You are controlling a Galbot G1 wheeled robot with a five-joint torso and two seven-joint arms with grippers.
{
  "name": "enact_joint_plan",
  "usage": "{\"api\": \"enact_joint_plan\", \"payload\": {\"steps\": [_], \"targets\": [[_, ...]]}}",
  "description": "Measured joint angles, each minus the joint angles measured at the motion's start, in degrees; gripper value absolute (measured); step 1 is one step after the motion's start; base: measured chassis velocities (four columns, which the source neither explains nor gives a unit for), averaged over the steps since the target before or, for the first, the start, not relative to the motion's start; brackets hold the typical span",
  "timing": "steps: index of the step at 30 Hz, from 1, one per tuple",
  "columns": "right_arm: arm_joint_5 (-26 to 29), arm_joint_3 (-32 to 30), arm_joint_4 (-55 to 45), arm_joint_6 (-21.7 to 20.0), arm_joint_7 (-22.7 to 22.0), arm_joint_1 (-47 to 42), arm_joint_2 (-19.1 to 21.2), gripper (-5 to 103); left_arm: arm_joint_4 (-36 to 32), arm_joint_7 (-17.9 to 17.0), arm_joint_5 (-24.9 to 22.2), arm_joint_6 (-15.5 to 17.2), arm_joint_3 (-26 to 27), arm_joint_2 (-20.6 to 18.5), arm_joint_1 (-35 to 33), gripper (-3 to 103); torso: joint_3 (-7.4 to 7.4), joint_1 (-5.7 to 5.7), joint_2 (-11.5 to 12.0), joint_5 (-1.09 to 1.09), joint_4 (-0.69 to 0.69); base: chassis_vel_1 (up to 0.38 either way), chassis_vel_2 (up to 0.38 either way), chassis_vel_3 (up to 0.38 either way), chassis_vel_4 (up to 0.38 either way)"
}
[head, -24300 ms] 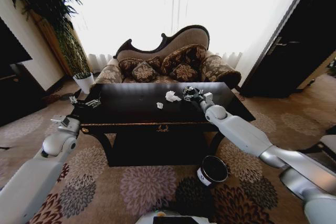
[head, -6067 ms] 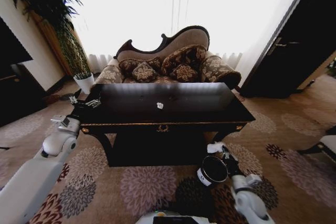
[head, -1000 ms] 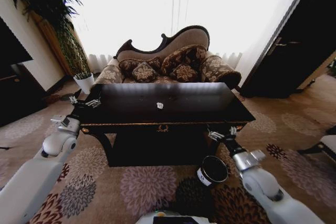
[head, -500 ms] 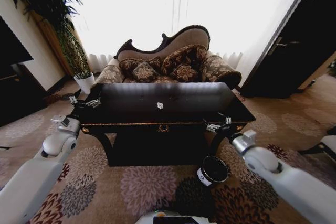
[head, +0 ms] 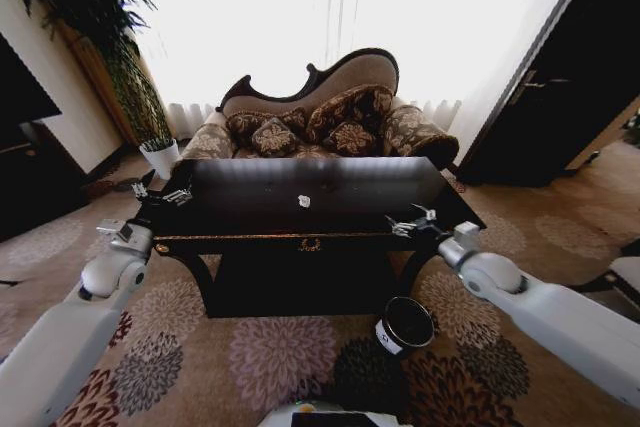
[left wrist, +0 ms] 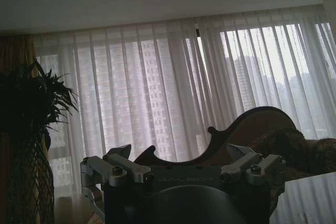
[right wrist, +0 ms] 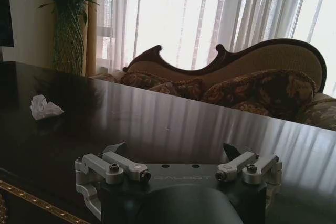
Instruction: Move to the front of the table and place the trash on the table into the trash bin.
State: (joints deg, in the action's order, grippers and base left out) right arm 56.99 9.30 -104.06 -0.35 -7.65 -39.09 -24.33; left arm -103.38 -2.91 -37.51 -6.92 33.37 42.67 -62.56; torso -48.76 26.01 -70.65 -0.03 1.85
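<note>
Reaching over the table [head: 250, 209] edge, we held our right gripper [head: 413, 221] empty, jaws apart — the wad [head: 304, 201] lay mid-table, and a low approach could've nudged it away from the bin [head: 404, 326].

Strong daylight pours through the sheer curtains [head: 330, 17] behind the sofa [head: 315, 112], blowing them out to near white in the head view, whose edges bend with wide-angle distortion. The glossy black table [head: 250, 209] mirrors that light in pale streaks toward its far edge. Against the window the left wrist view is dim and backlit, the plant [left wrist: 29, 129] a silhouette.
</note>
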Motion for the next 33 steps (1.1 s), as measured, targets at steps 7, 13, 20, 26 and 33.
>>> {"api": "enact_joint_plan", "payload": {"steps": [7,13,20,26,33], "targets": [[2.2,13.3,1.84,-2.14,-1.44,12.82,-3.23,100,0.0,0.0,0.0,0.0,0.0,0.0,0.0,100,0.0,0.0,0.0,0.02,0.01,0.0,0.0,0.0,0.0],[2.99,24.61,4.54,-3.48,-2.65,24.94,-7.24,100,0.0,-0.01,0.0,0.0,0.01,0.0,0.0,100,0.01,-0.01,-0.01,-0.03,0.01,0.0,0.0,0.0,0.0],[4.52,33.01,8.22,-5.18,-4.63,33.36,-13.67,100,0.0,0.0,0.0,0.0,0.0,0.0,0.0,100,0.0,0.0,-0.01,0.02,0.0,0.0,0.0,0.0,0.0],[4.45,35.24,9.56,-5.83,-5.98,35.09,-17.35,100,0.0,0.0,0.0,0.0,0.0,0.0,0.0,100,0.0,0.0,-0.01,0.01,0.01,0.0,0.0,0.0,0.0],[4.29,36.67,11.04,-6.52,-7.2,36.13,-20.93,100,0.0,0.0,0.0,0.0,0.0,0.0,0.0,100,0.0,-0.01,-0.01,0.01,0.01,0.0,0.0,0.0,0.0]]}}
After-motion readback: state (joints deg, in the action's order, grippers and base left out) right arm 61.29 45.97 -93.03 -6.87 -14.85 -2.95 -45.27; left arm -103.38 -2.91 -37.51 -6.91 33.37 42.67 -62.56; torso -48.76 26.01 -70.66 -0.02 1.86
